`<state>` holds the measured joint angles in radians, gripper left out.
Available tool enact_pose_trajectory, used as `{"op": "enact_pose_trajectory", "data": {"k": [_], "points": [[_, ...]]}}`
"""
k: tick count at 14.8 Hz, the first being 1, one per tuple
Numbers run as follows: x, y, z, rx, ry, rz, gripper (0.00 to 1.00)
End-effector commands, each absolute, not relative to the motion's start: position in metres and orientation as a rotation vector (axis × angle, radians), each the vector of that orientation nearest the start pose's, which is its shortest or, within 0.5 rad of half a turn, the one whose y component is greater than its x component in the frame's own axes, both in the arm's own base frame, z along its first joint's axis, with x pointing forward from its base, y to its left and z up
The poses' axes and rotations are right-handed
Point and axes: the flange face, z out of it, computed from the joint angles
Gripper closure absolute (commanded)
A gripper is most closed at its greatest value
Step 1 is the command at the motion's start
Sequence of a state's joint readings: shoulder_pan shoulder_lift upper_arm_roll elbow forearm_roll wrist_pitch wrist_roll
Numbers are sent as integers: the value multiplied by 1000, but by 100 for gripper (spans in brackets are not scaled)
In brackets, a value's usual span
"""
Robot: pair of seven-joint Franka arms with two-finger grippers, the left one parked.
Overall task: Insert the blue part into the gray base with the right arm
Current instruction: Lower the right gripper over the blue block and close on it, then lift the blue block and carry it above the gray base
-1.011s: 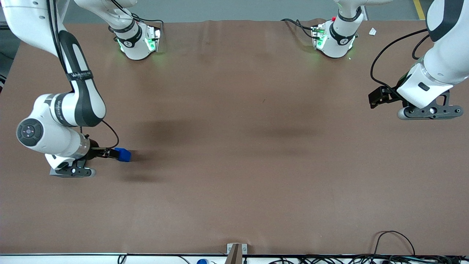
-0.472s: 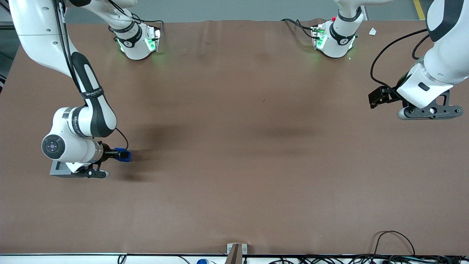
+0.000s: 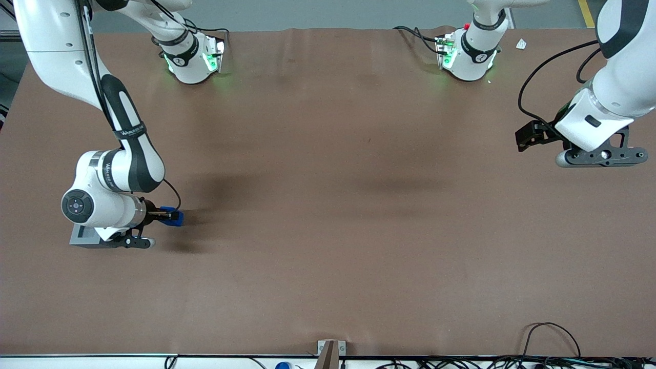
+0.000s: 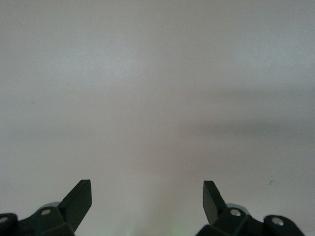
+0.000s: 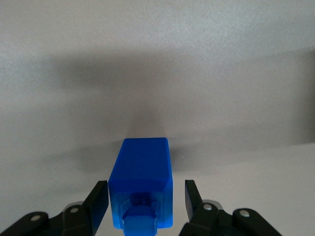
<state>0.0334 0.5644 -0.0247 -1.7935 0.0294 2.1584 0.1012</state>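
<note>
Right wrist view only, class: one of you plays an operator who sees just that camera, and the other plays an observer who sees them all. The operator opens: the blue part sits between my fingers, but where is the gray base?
Observer: The gray base is on the table toward the working arm's end, beside the blue part and slightly nearer the front camera.
Operator: Is its recess free?
Observer: I cannot tell. The right arm hangs above most of it, so only an edge strip shows.
Operator: Which way am I reaching?
Observer: The gripper points from above the base toward the parked arm's end.
</note>
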Motion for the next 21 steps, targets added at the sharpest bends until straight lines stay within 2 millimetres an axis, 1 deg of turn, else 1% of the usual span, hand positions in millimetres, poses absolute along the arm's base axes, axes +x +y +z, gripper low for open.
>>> {"op": "enact_pose_trajectory", "data": {"k": [1, 3, 4, 6, 7, 8, 9, 10, 11, 12, 13, 14, 15, 16, 18, 19, 21], "points": [[627, 7, 219, -3109, 196, 325, 43], [628, 7, 219, -3110, 196, 322, 58], [627, 7, 219, -3109, 198, 327, 68], [630, 6, 224, -3109, 198, 327, 83], [633, 7, 235, -3107, 191, 339, 91], [641, 5, 255, -3106, 185, 348, 95], [647, 1, 276, -3101, 187, 396, 97], [651, -9, 302, -3092, 202, 431, 97], [655, -27, 319, -3083, 237, 432, 97], [656, -35, 330, -3081, 236, 413, 97], [654, -42, 348, -3083, 208, 390, 98], [651, -53, 360, -3088, 179, 385, 99], [649, -71, 368, -3086, 150, 379, 100], [648, -90, 371, -3078, 109, 375, 100], [642, -126, 367, -3071, 23, 379, 100], [641, -138, 365, -3094, -15, 380, 100], [642, -154, 355, -3107, -54, 396, 100]]}}
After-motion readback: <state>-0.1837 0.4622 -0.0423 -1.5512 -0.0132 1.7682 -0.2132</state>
